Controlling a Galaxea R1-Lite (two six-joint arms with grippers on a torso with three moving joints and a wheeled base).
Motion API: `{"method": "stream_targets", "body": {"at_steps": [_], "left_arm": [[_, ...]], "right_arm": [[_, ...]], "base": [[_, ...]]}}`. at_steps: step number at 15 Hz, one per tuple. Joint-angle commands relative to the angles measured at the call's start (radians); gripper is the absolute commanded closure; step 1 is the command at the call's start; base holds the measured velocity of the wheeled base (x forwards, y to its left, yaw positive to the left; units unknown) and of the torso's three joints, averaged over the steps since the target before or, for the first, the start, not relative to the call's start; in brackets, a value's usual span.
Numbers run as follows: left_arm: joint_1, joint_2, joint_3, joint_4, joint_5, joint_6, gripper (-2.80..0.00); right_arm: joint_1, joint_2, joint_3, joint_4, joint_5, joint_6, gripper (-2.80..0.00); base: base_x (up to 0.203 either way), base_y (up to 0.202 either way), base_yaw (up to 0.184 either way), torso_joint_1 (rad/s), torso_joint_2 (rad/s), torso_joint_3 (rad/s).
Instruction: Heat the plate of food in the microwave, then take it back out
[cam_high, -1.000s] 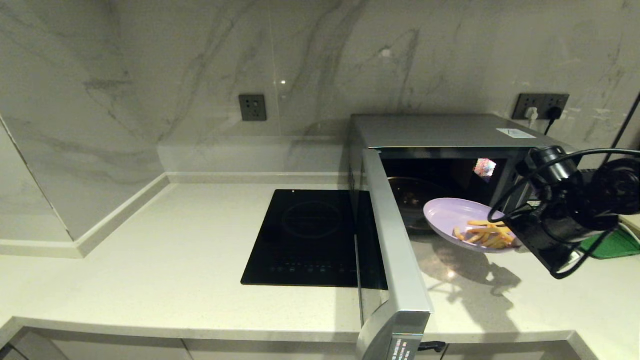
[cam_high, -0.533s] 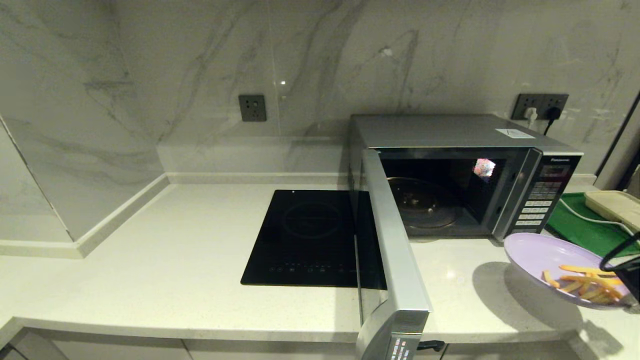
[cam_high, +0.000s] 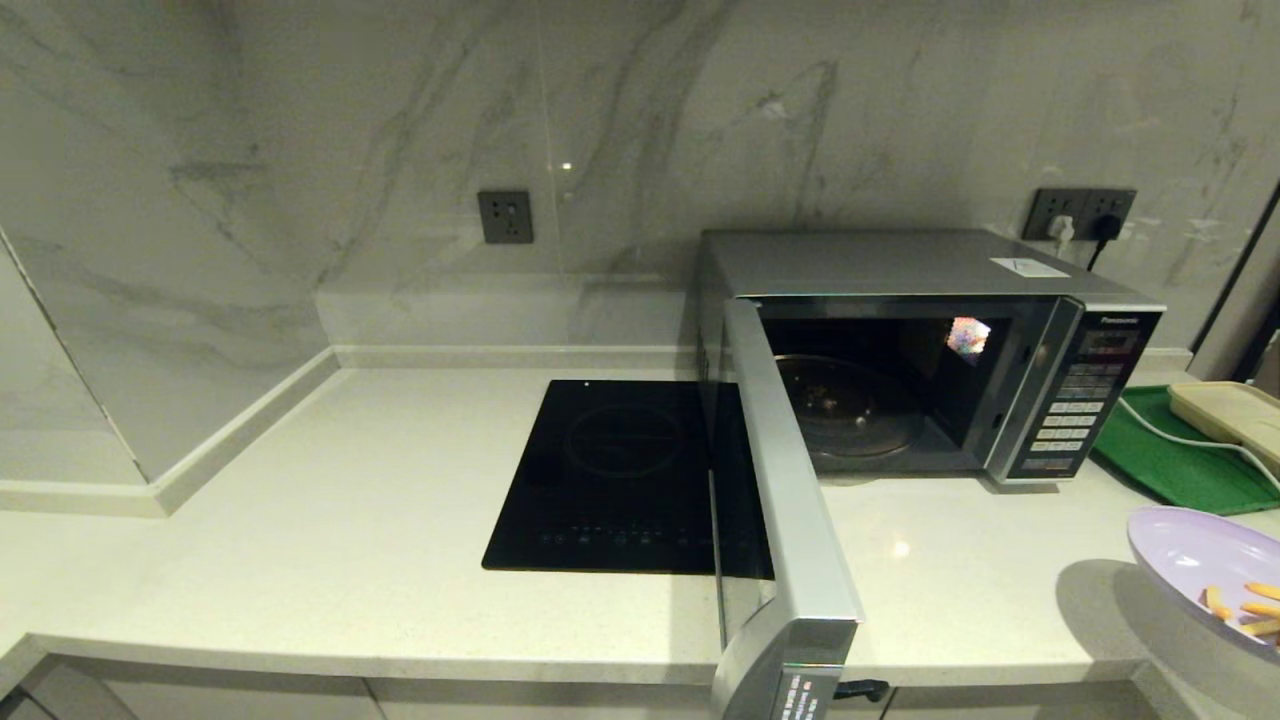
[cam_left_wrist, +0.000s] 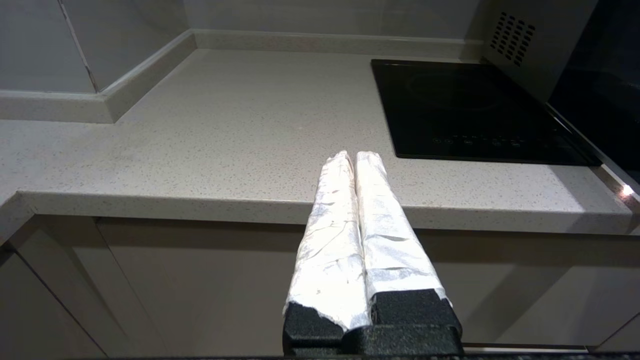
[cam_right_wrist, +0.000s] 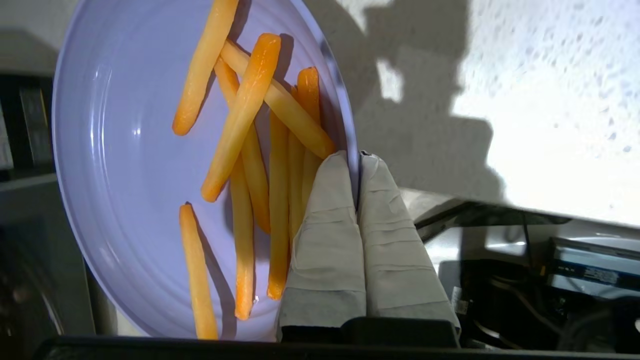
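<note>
One open microwave (cam_high: 900, 380) door (cam_high: 790, 520) juts between cooktop (cam_high: 620, 470) and plate of food (cam_high: 1200, 570).

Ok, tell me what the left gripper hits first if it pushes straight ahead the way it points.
Most likely the countertop. The left gripper, fingers shut, points up over the counter's front edge; depth is unclear, so it may instead skim above the bare surface, beside the induction cooktop.

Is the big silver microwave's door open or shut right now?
Open. The silver microwave has its dark glass door swung out toward the counter edge, exposing the turntable, which is bare.
</note>
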Motion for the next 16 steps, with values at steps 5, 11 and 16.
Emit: {"method": "stream_targets", "body": {"at_steps": [5,11,16], "left_arm": [[0.000,0.000,0.000,0.000,0.000,0.000,0.00],[0.000,0.000,0.000,0.000,0.000,0.000,0.00],[0.000,0.000,0.000,0.000,0.000,0.000,0.00]], "right_arm": [[-0.120,0.202,0.000,-0.150,0.001,-0.025,0.00],[-0.265,0.348,-0.059,-0.252,0.081,-0.131,0.00],[-0.317,0.430,-0.133,-0.258,0.119,-0.178,0.00]], "base": [[0.000,0.000,0.000,0.000,0.00,0.000],[0.000,0.000,0.000,0.000,0.00,0.000],[0.000,0.000,0.000,0.000,0.00,0.000]]}}
